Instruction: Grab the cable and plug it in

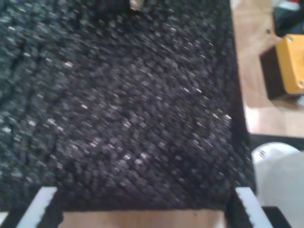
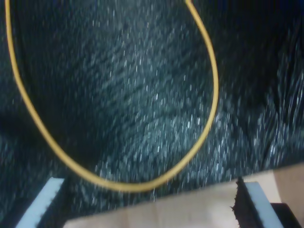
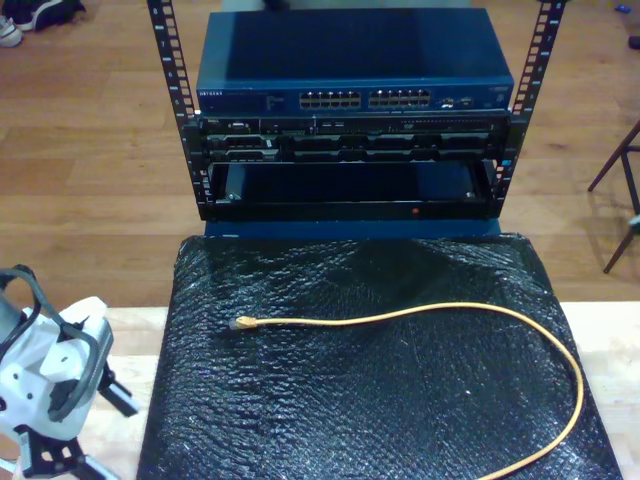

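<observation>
Second wrist view looks down past my second gripper (image 2: pixel 149 204). Its jaws are spread wide and hold nothing. Just past them, a bend of the cable (image 2: pixel 118 186) lies on the black mat (image 2: pixel 142 95). My first gripper (image 1: pixel 145 209) is spread wide and bare too, over its own part of the mat (image 1: pixel 118 118).

In the exterior view, a white arm (image 3: pixel 45 370) sits at 8 o'clock, beside the mat, on the wooden surface (image 3: pixel 130 330). It is my left arm. The cable (image 3: pixel 400 315) lies loose across the mat (image 3: pixel 350 420). Its small plug (image 3: pixel 243 323) rests at about 9 o'clock. The cord runs over to 3 o'clock, then curls down to 5 o'clock.

I think the cable is light, thin and floppy, and it may slip on the shiny mat. The plug looks small and easy to break. The best place to pinch seems to be the cord just behind the plug, so the plug stays straight.

Farthest away, at 12 o'clock, stands the rack with the blue switch (image 3: pixel 350 80) and its row of ports (image 3: pixel 365 100). Nothing is plugged in yet.
</observation>
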